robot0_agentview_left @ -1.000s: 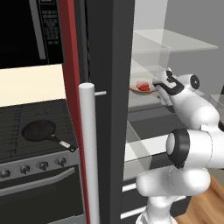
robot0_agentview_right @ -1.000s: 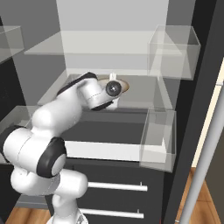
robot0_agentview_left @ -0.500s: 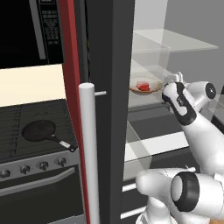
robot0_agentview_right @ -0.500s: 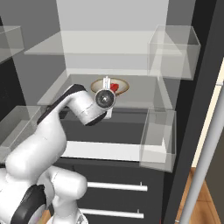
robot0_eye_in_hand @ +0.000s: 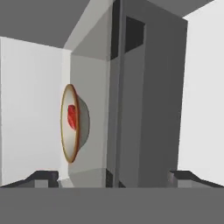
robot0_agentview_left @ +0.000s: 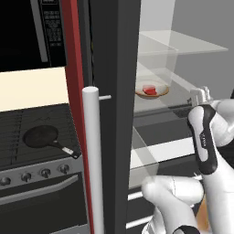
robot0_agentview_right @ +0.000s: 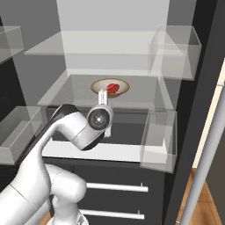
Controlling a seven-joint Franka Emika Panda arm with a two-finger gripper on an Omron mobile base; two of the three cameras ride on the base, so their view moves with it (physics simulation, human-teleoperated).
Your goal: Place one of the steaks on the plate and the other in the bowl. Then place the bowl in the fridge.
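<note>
1. The arm rises from the base in a high bend. In the left base view its dark-banded forearm stands almost upright at about 3 o'clock of the picture, with the gripper [robot0_agentview_left: 201, 94] at its top, near the front edge of the fridge shelf.
2. In the right base view the arm comes from 7 o'clock, bends at a dark joint, and the gripper [robot0_agentview_right: 103, 95] points away from the camera toward the bowl [robot0_agentview_right: 110, 87]. The hand is just in front of the shelf edge and apart from the bowl.
3. The hand is rolled on its side: in the hand view the shelf runs vertically and the bowl [robot0_eye_in_hand: 71, 124] appears on edge at about 9 o'clock.
4. The fingers [robot0_eye_in_hand: 41, 176] are spread wide, one tip at each lower corner of the hand view. Nothing is between them.
5. The bowl stands on a glass shelf [robot0_agentview_right: 79, 92] inside the open fridge [robot0_agentview_left: 114, 68], near the middle of the shelf. In the left base view the bowl [robot0_agentview_left: 152, 90] is at about 1 o'clock of the picture.
6. One steak [robot0_agentview_right: 113, 87] lies in the bowl, red against the whitish inside.
7. On the stove [robot0_agentview_left: 32, 151] at 8 o'clock of the left base view, a dark pan [robot0_agentview_left: 41, 136] rests.
8. A dark panel [robot0_agentview_left: 49, 18] at 11 o'clock of that view has small pale marks, too small to read. No other writing can be read.
</note>
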